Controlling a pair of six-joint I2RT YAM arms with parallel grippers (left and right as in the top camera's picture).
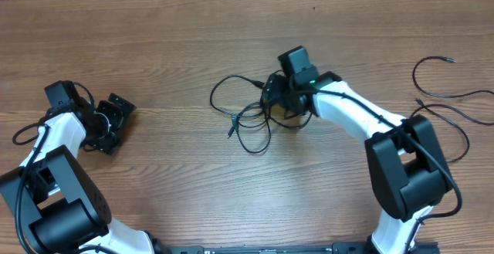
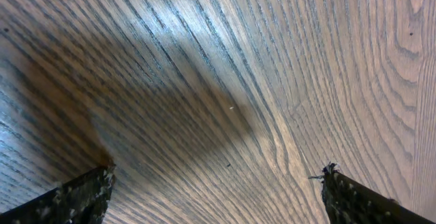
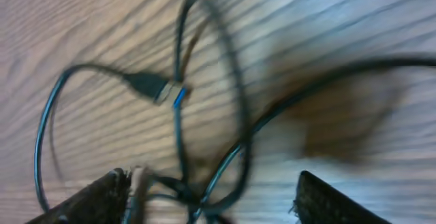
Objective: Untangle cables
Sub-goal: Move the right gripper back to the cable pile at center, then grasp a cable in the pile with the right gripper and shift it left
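Observation:
A tangle of thin black cables (image 1: 248,113) lies in the middle of the table, with loose loops running out to its left. My right gripper (image 1: 272,99) is down over the tangle's right part. In the right wrist view its jaws (image 3: 211,180) stand apart, with crossing cords (image 3: 240,108) between them and a USB plug (image 3: 160,88) just ahead. One cord lies against the left finger (image 3: 112,193). More thin cables (image 1: 450,59) lie loose at the far right. My left gripper (image 1: 116,123) is open at the left, far from the cables, with only bare wood between its fingers (image 2: 218,173).
The wooden table (image 1: 154,38) runs to a far edge at the top of the overhead view. The right arm's white links (image 1: 363,115) reach across from the lower right. The arm bases stand along the front edge.

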